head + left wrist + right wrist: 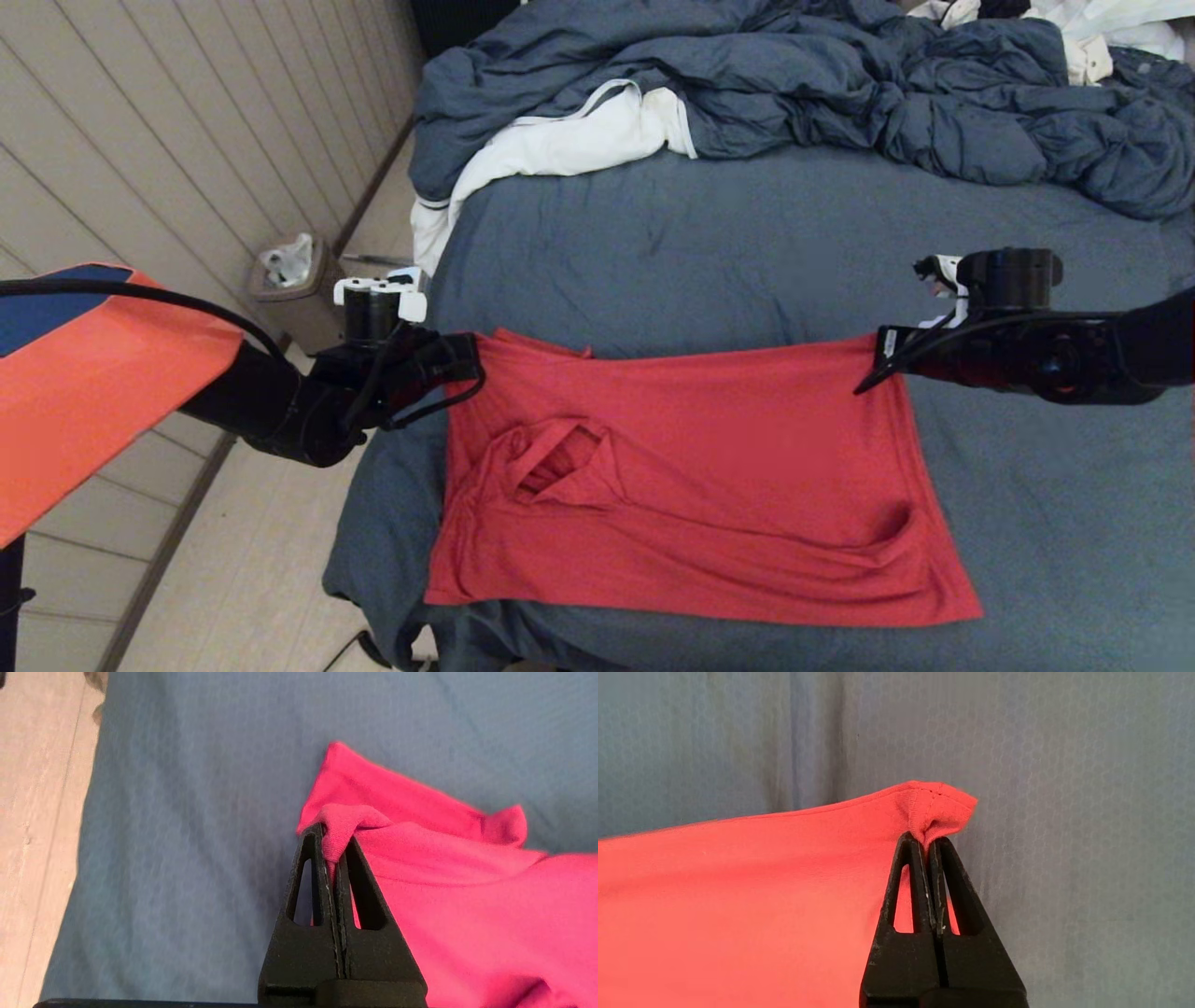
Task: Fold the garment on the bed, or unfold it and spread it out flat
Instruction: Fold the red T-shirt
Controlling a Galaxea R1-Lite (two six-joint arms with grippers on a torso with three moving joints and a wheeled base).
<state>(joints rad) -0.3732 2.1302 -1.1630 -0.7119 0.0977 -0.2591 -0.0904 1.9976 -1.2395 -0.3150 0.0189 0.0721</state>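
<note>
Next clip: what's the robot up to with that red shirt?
Both arms are at work on the red T-shirt lying on the bed. The left tool is shut on one far corner, the right tool on the other. The far edge is stretched between them; the near part rests on the sheet, plain side up, with one sleeve rumpled.

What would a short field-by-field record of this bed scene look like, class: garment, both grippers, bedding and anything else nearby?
garment: red T-shirt, plain side up, lying across the near part of the bed, far edge lifted
left gripper: shut on the shirt's far left corner
right gripper: shut on the shirt's far right corner
sleeve: one sleeve opening rumpled on the shirt's left part
bedding: blue duvet heaped at the far side, white cloth beside it
floor: small bin left of the bed
</note>
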